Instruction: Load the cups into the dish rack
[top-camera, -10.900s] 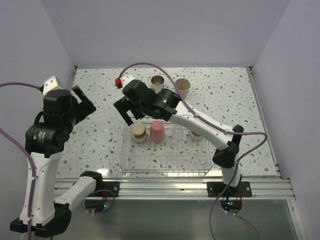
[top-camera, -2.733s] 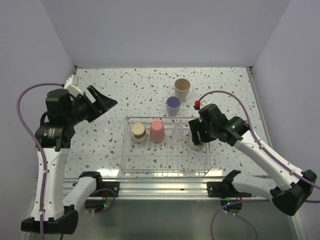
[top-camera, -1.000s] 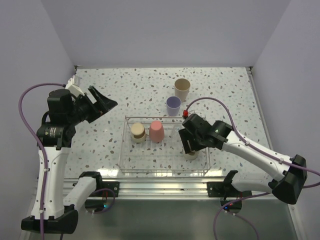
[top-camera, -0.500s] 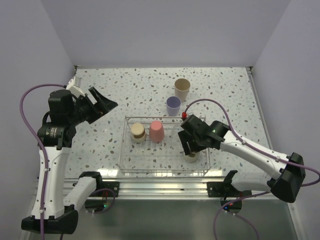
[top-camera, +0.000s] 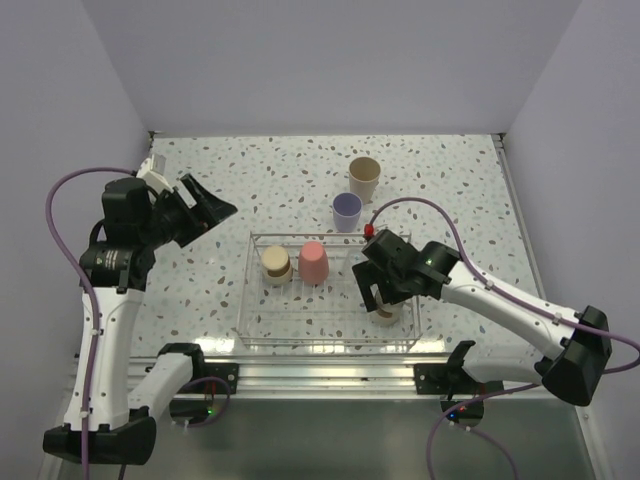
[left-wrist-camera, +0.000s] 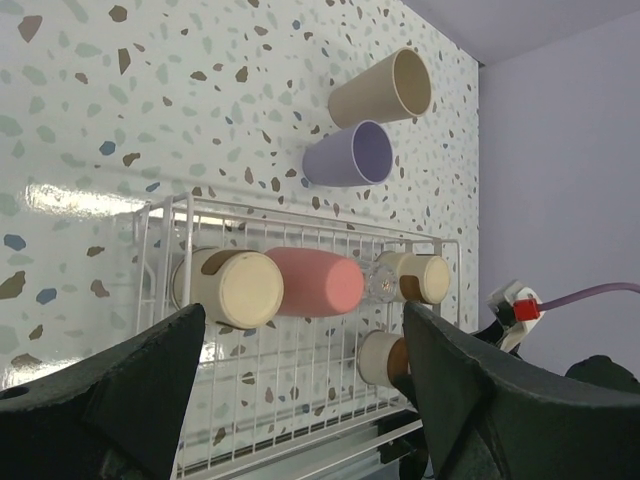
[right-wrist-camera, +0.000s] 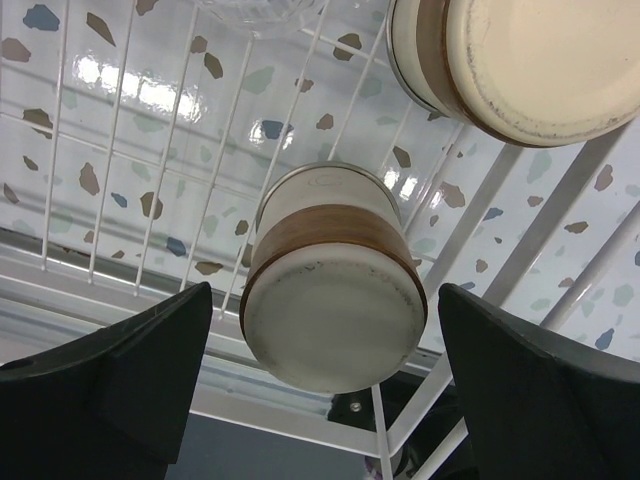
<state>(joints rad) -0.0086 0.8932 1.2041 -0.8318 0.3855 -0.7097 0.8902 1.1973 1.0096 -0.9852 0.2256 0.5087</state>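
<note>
Right tool (right-wrist-camera: 325, 400) wide over steel cup (right-wrist-camera: 335, 270)

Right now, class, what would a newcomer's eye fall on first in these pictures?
The right gripper, wide open, hovers over an upside-down steel cup at the near right corner of the dish rack. A red-pink cup stands inside; a lavender cup and a beige cup wait beyond it.

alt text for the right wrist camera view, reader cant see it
A short steel cup with a tan band sits base-up in the dish rack, between the open fingers of the right gripper, which do not touch it. A second cup of the same kind sits at the upper right, with the speckled table showing through the wires.
</note>
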